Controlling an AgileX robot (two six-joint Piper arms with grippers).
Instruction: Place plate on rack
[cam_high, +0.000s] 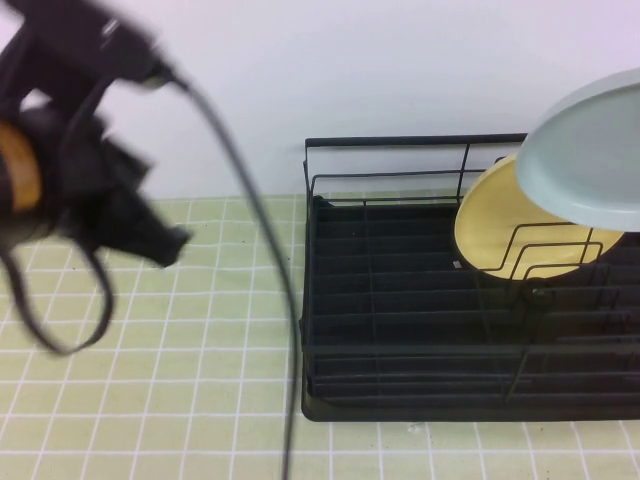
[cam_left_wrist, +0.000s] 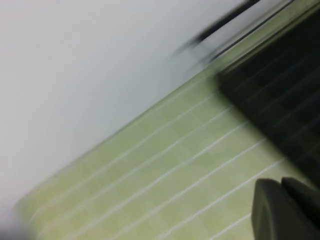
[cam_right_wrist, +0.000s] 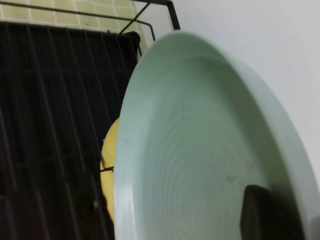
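high view shows the left gripper (cam_high: 160, 238), fingers pressed together on nothing, over the tiled mat (cam_high: 150, 380), and the right gripper (cam_right_wrist: 261, 215) pinching the pale green plate (cam_high: 590, 160) above the black rack (cam_high: 400, 330), best tipped upright and lowered between free wires, clear of the yellow plate (cam_high: 500, 225) leaning inside it.

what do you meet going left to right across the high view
left gripper, shut and raised over the table → black cable → black rack → yellow plate standing in the rack → pale green plate, held above the rack by the shut right gripper, itself outside this view
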